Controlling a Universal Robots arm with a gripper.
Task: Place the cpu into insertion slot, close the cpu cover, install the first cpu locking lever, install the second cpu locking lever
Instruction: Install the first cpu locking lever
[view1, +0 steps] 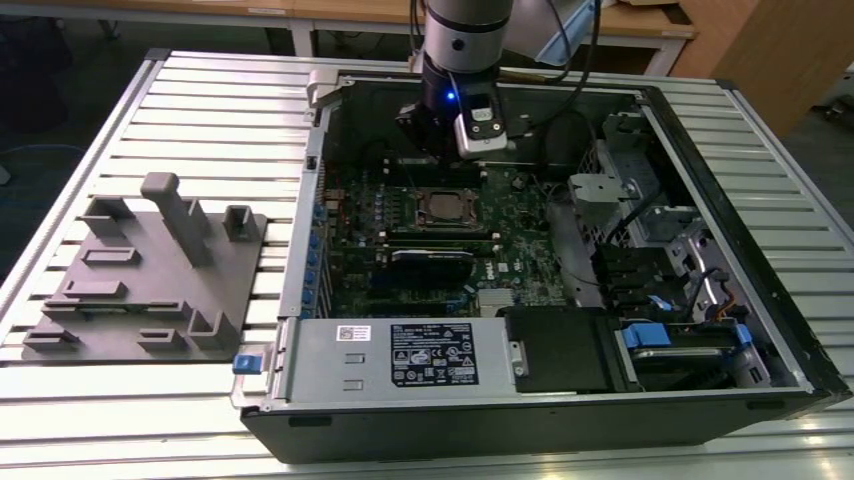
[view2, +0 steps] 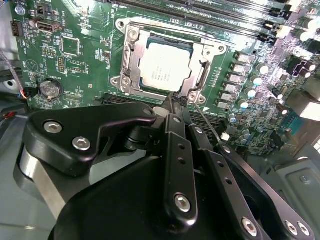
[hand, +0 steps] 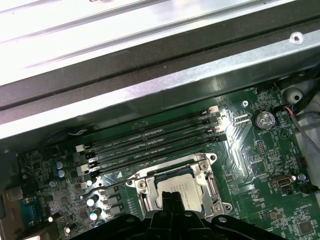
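Observation:
The cpu lies flat in the insertion slot on the green board, its silvery top facing up. The cpu cover lies down around the chip as a metal frame, also seen in the first wrist view as the cpu cover. My gripper hangs just above the socket's edge, shut, with nothing visible between its fingertips. A thin wire locking lever rises at a slant from the socket's corner, right beside my fingers. In the exterior view my gripper stands over the board just behind the socket.
The open computer case surrounds the board; its metal wall is close behind the memory slots. A power supply and drive bays fill the near side. A grey fixture block sits at the exterior view's left.

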